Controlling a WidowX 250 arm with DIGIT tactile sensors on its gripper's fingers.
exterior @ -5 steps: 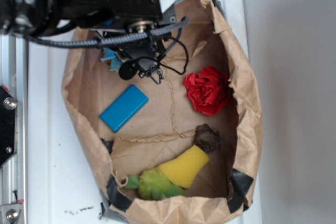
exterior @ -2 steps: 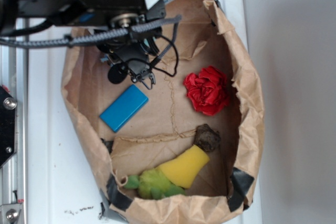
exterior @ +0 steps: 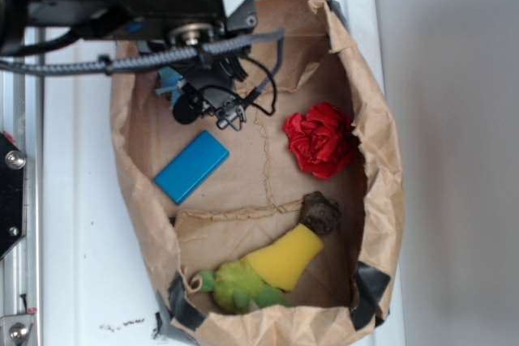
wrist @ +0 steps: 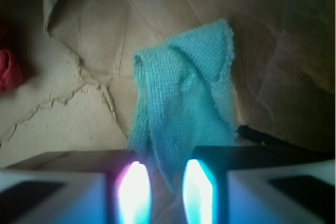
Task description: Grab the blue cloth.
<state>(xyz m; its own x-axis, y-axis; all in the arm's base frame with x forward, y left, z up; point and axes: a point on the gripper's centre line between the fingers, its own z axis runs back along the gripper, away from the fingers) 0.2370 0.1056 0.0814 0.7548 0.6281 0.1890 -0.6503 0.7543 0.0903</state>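
1. Grasp step: gripper (wrist: 167, 195) is open over the blue cloth (wrist: 184, 108), not holding it.
2. Cloth lies by the paper bag's (exterior: 381, 176) top-left wall.
3. Next: probably close on the cloth.

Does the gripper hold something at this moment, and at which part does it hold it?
The gripper holds nothing; the blue cloth has its narrow lower end below the open fingers; the rest spreads away over the brown paper.

One brown paper bag (exterior: 381, 192) lies open, and in it are one blue cloth (wrist: 184, 108), one bright blue flat block (exterior: 191, 166) and one red fabric flower (exterior: 320, 139). There is also one yellow and green plush piece (exterior: 263, 273), one dark brown lump (exterior: 321, 211) and one tool (exterior: 228, 121).
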